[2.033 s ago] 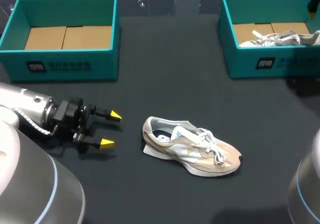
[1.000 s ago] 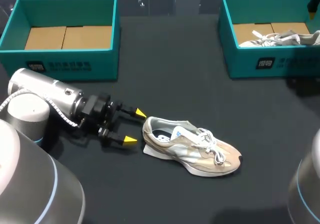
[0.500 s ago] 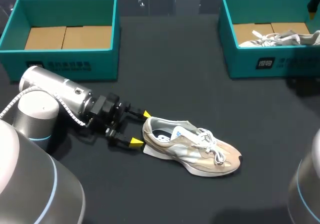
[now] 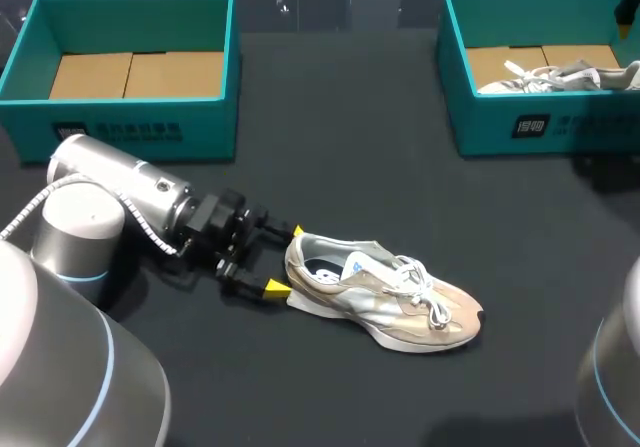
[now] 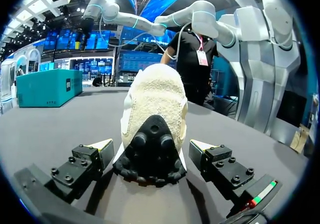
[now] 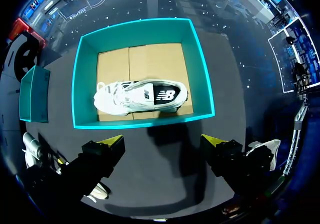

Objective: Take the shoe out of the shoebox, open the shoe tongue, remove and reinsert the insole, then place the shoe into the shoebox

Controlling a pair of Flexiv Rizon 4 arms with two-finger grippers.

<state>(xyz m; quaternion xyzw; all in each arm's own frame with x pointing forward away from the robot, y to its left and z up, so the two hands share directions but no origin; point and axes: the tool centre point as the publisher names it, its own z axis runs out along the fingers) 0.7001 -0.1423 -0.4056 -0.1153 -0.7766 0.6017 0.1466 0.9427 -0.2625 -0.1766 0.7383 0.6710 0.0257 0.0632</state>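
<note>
- The left arm has swung in from the near left of the table over the last two seconds, and the left gripper (image 4: 286, 260) has closed the gap to the beige shoe (image 4: 385, 292), so that its yellow tips now sit at the shoe's heel.
- The shoe itself has not shifted; it lies on its sole on the black table (image 4: 350, 147), out of any box, heel toward the left arm and toe pointing away to the right.
- In the left wrist view, the left gripper (image 5: 151, 146) has its jaws apart, one finger on each side of the shoe's (image 5: 155, 103) heel; the black heel tread sits right between them with a sliver of space on both sides, so they are not pinching it.
- The shoe's white laces are loose over the tongue and its opening faces up.
- Well behind the shoe and off to its left stands a teal shoebox (image 4: 140, 127), showing only its cardboard floor.
- Well behind the shoe and off to its right stands a second teal shoebox (image 4: 520, 127) with a white shoe (image 4: 560, 77) lying inside.
- The right gripper (image 6: 162, 141) hangs far from the beige shoe, above that second shoebox (image 6: 85, 83), jaws wide apart and holding nothing; the white shoe (image 6: 142, 96) lies on its sole on the box floor ahead of the fingers.
</note>
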